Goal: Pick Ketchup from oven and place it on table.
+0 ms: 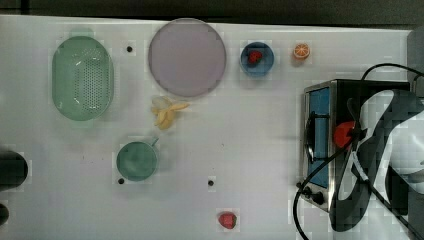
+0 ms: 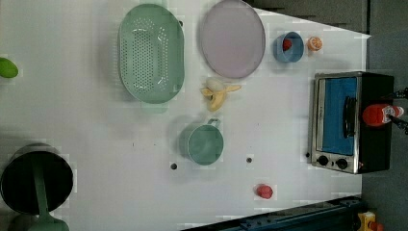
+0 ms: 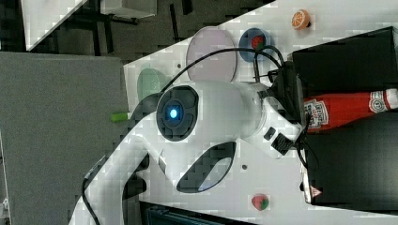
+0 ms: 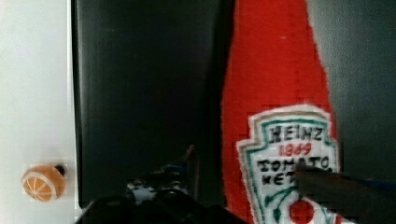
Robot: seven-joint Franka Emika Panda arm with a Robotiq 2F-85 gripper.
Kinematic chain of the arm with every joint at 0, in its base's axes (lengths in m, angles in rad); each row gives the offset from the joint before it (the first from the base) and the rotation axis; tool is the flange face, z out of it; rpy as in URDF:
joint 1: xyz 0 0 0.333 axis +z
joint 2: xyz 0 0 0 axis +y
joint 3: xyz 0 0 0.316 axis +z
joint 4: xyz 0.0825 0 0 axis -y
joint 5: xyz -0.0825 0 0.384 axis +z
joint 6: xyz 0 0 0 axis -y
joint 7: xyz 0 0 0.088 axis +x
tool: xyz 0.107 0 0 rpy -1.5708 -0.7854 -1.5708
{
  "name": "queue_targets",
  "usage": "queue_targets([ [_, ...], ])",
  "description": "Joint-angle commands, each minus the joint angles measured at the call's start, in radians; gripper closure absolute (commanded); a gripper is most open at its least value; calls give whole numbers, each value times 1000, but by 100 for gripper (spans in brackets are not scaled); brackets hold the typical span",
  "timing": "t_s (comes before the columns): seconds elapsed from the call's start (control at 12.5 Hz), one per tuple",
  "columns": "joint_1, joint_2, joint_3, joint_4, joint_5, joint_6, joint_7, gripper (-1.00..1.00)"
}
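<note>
One Ketchup [image 3: 349, 108]; one oven [image 2: 347, 121]

ketchup bottle [image 3: 347, 108]: 1 | toaster oven [image 2: 349, 122]: 1 | strawberries [image 1: 227, 220]: 2 | orange half [image 1: 301, 51]: 1 | banana [image 1: 167, 112]: 1 | green colander [image 1: 82, 77]: 1 | round plate [image 1: 187, 57]: 1 | blue bowl [image 1: 265, 62]: 1 | green cup [image 1: 137, 160]: 1

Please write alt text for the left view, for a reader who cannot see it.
A red fabric ketchup bottle lies on the black top of a small silver toaster oven at the left view's right, on a white table that also holds a green colander, a lilac plate and a green cup.
</note>
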Motion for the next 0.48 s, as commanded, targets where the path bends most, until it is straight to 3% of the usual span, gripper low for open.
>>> queue_targets([
  [0.08, -1, 5, -6, -30, 21, 37, 11, -26],
  [0.48, 30, -67, -5, 24, 12, 4, -23, -26],
])
